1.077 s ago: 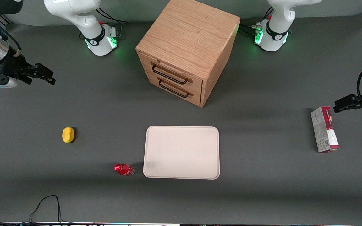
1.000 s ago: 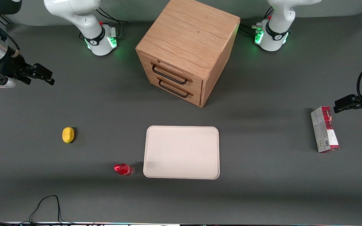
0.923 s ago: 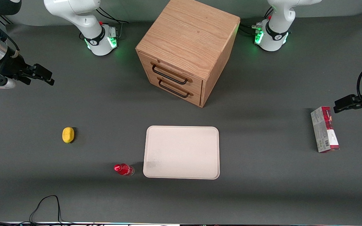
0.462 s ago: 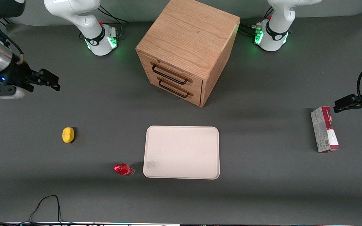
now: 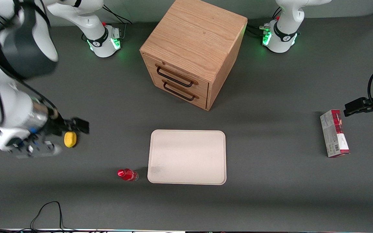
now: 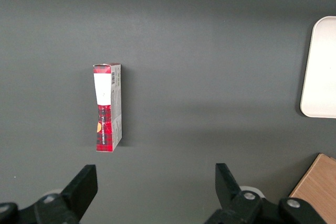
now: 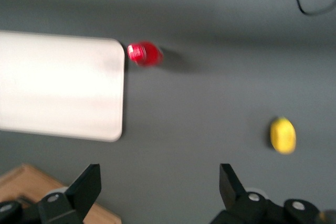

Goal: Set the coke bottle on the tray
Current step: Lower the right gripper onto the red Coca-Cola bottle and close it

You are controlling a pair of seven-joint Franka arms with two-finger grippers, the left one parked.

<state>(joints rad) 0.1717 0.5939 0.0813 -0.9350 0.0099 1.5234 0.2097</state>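
Near the lemon (image 5: pixel 70 139), toward the working arm's end, gripper (image 5: pixel 76 125) hovers w/ 2 fingers spread wide, holding nothing. Coke bottle (image 5: pixel 127 174) stands just beside tray (image 5: pixel 186 157), on the table. Center over cap, descend straight, grip the body.

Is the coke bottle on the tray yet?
No. The coke bottle stands on the table beside the empty tray; the open gripper is near the lemon.
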